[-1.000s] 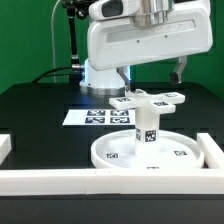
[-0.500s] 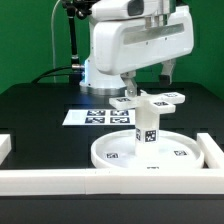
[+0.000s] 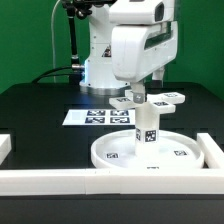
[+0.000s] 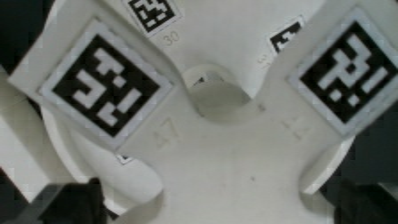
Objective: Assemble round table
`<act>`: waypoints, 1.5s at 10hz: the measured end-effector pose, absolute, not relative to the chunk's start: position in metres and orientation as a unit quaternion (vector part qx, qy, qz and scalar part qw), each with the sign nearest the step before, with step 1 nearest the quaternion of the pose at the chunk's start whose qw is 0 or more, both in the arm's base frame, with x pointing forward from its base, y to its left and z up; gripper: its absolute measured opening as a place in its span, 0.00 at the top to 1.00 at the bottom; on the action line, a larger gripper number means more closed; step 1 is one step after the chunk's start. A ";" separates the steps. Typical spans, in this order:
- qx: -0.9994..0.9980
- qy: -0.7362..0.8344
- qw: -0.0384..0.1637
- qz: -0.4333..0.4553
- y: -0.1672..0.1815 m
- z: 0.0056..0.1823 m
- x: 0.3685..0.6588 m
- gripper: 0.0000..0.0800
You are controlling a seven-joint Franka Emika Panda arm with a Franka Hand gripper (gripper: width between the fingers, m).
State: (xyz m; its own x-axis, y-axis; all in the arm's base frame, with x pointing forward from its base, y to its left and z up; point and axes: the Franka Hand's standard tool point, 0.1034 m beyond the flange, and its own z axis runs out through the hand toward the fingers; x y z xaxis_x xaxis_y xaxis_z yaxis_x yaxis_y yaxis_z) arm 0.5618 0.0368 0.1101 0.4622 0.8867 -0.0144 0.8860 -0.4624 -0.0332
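So the arm [image 3: 140, 45] is hunched right over the middle of the table, its big white wrist block tilted and pointing down, with the gripper [image 3: 137, 93] hanging just above the cross piece [image 3: 150, 100]. From the exterior view I can tell the jaws are spread, since both fingers show apart under the wrist body. The wrist view shows it too: two dark finger tips [image 4: 71, 197] sit at the corners of the picture, apart from each other, and they're not gripping anything.

The round table itself is stacked up near the front of the black table [image 3: 40, 110]. The big rimmed disc [image 3: 115, 153] lies flat, the short post [image 3: 147, 125] stands upright in its middle, and the cross piece sits on top of the post, tags facing up. In the wrist view the cross piece fills nearly everything, two tagged arms [image 4: 107, 80] spreading out from a solid centre.

The marker board [image 3: 95, 116] lies flat behind the disc. White rail bars [image 3: 60, 180] run along the front and the sides, boxing the disc in
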 end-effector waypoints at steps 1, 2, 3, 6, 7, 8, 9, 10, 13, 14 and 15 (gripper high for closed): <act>-0.858 -0.514 0.011 0.017 0.037 0.107 0.561 0.19; -0.858 -0.513 0.011 0.019 0.037 0.104 0.561 0.19; -0.859 -0.512 0.011 0.021 0.037 0.103 0.561 0.19; -0.860 -0.510 0.011 0.021 0.037 0.102 0.560 0.35; -0.860 -0.510 0.011 0.021 0.037 0.102 0.560 0.45; -0.860 -0.510 0.011 0.021 0.037 0.102 0.560 0.45; -0.864 -0.504 0.011 0.021 0.037 0.102 0.560 0.45; -0.871 -0.491 0.011 0.021 0.037 0.102 0.560 0.45; -0.941 -0.338 0.014 0.021 0.038 0.102 0.560 0.45; -0.962 -0.270 0.015 0.021 0.039 0.102 0.559 0.45; -0.977 -0.209 0.018 0.021 0.039 0.102 0.559 0.45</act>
